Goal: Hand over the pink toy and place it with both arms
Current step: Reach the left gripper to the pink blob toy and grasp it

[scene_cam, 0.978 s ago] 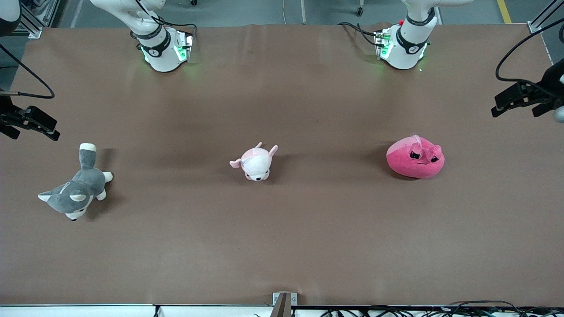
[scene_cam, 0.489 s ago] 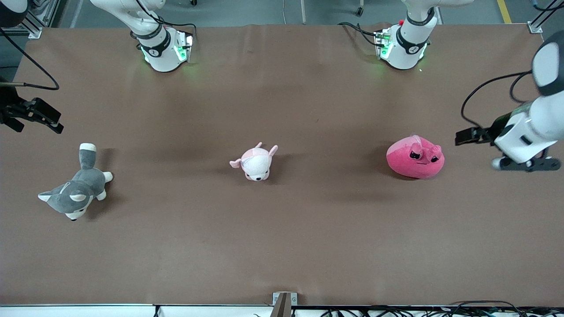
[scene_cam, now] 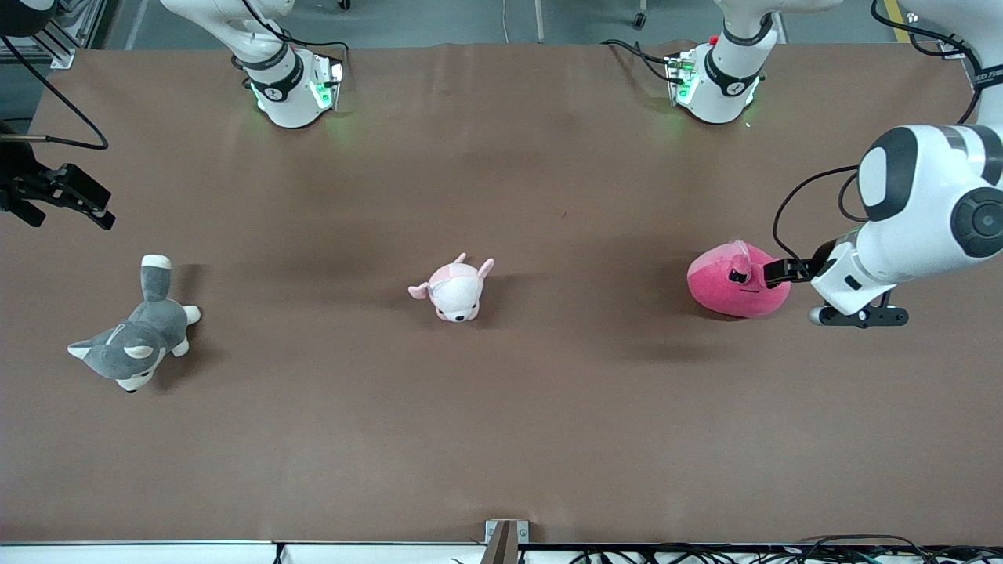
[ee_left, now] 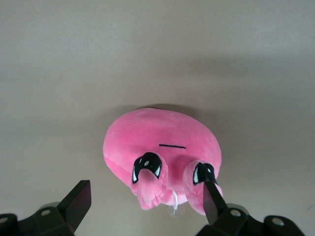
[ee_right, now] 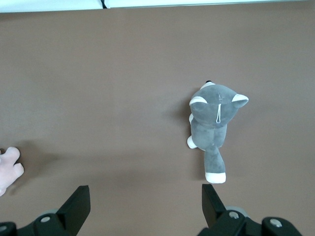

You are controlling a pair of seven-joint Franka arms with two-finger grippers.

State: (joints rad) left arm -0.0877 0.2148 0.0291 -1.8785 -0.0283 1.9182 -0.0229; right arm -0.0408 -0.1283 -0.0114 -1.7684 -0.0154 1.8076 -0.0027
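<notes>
Visibly plump hot-pink toy (ee_left: 162, 147), dark angry eyes.

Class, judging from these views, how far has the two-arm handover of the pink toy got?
Done: nothing; the pink toy lies on the table, ungripped. In hand: the left gripper is open, coming down towards the toy from well above. The right gripper, open, waits at the right arm's end of the table. Left: grasp, handover, placement.

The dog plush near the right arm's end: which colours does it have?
The dog plush is grey with white paws, ears and tail tip; right wrist view.
</notes>
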